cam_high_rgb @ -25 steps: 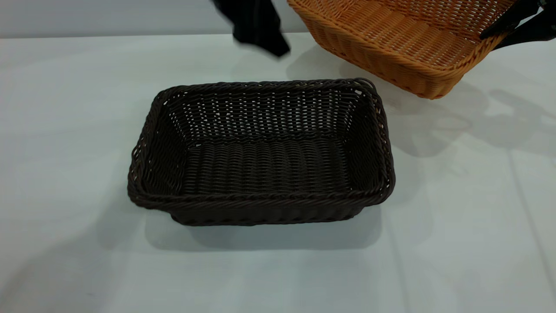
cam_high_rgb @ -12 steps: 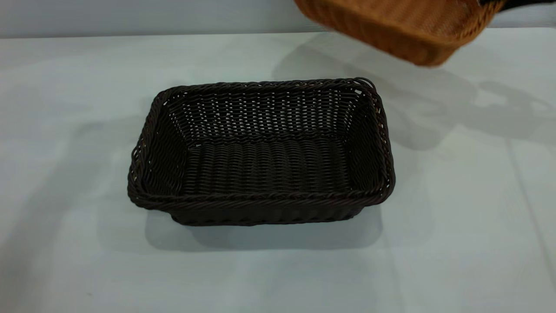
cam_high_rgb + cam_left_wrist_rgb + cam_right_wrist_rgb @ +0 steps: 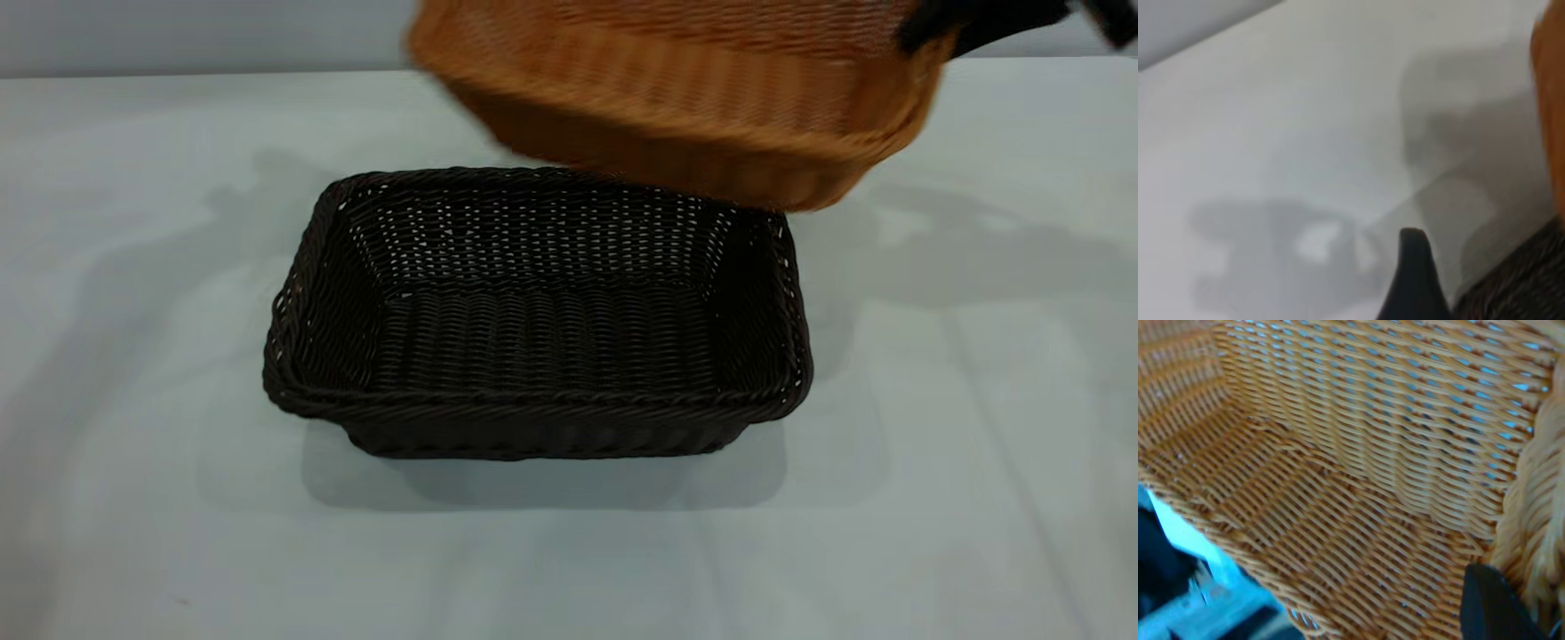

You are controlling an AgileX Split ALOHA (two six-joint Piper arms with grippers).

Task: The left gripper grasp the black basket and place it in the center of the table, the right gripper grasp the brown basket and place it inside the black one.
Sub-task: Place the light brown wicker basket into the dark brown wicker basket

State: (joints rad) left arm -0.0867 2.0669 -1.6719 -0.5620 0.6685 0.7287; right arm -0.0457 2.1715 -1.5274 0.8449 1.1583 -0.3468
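two woven wicker baskets showed, both rectangular with flared sides and nothing in them. the black basket (image 3: 536,311) sat upright near the middle of the white table (image 3: 133,222). the brown basket (image 3: 685,89) hung in the air above the black one's far rim, tilted and not touching it. the right gripper (image 3: 987,22) gripped the brown basket's braided rim at its right end, one black finger (image 3: 1491,607) pressed against the weave. the left gripper (image 3: 1415,280) hovered over bare table beside the black basket; one narrow finger showed, and whether it was spread or closed could not be told.
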